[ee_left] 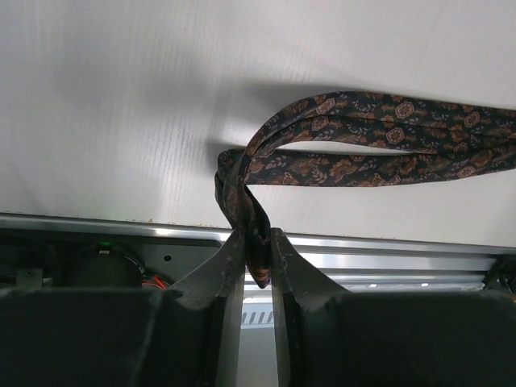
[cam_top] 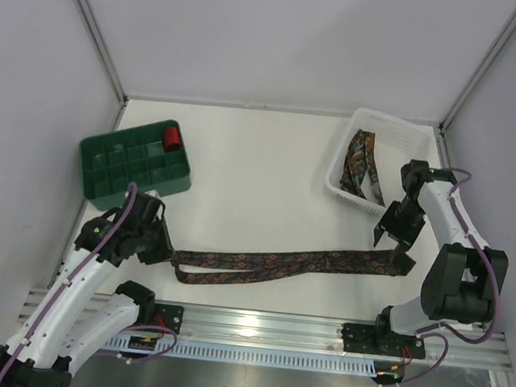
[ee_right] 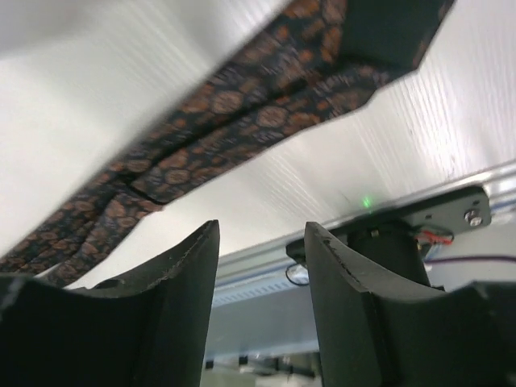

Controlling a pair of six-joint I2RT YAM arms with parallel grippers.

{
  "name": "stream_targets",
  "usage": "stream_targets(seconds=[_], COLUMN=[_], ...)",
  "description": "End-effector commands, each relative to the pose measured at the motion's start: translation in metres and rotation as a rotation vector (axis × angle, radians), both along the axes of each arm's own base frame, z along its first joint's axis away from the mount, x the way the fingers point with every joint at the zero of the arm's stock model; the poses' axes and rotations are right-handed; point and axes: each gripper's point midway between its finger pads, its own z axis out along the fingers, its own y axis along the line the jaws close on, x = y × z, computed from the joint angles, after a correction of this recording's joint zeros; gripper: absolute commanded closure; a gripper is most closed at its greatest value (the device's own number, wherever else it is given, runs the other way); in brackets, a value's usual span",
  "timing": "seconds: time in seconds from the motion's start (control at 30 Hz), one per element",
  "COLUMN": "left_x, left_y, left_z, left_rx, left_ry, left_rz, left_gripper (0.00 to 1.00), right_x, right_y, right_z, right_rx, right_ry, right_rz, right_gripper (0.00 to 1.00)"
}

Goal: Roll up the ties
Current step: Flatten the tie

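Left gripper [ee_left: 257, 242] clamps the tie [cam_top: 288, 261], which stretches rightward, pointed end right.

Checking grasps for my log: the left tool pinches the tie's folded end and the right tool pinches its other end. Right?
Not quite. The left tool does pinch the tie, but the right tool is open, holding nothing; the right wrist view shows it.

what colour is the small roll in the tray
The roll is red; the top external view shows it best.
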Motion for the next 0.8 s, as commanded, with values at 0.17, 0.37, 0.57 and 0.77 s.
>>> stream_targets(seconds=[0.17, 0.37, 0.57, 0.77], left_x=[0.013, 0.008, 0.003, 0.022], left_y=[0.008, 0.013, 0.028, 0.002], left_z=[0.012, -0.004, -0.006, 0.013], left_rx=[0.034, 0.056, 0.099, -0.024], left_ry=[-0.05, 0.011, 0.048, -0.021], left_rz=[0.022, 0.017, 0.09, 0.009], left_gripper=[0.74, 0.69, 0.25, 0.38], right_x=[-0.012, 0.01, 0.023, 0.018], right_y=[0.016, 0.003, -0.009, -0.026], right_z=[-0.029, -0.048, -0.063, -0.075], right_rx=[0.111, 0.021, -0.013, -0.069], right_ry=[-0.004, -0.115, -0.205, -0.162], right_rz=[-0.176, -0.289, -0.393, -0.367], right_gripper=[0.49, 0.6, 0.63, 0.66])
